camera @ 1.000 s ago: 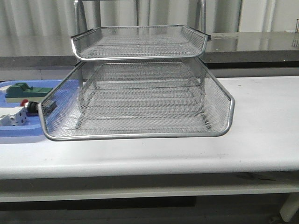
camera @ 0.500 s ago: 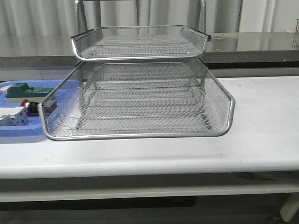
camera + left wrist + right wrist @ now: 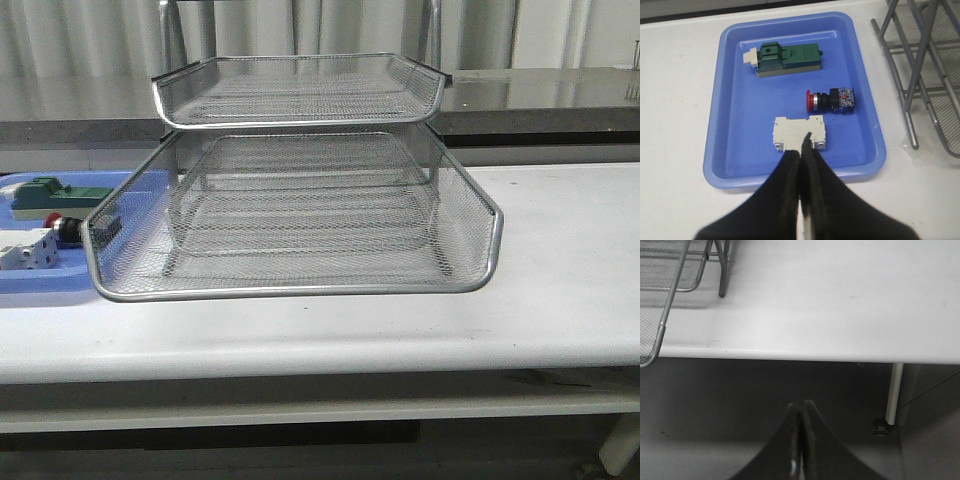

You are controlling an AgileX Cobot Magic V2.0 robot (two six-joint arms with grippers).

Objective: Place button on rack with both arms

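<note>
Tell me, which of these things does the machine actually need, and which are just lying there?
Needed:
- button
- rack
- left hand, shut
- right hand, shut

Just lying there:
- green block
- white component
- blue tray

The red-headed button (image 3: 830,100) lies on its side at nine o'clock of the empty wire-mesh rack (image 3: 300,215), close by.
</note>
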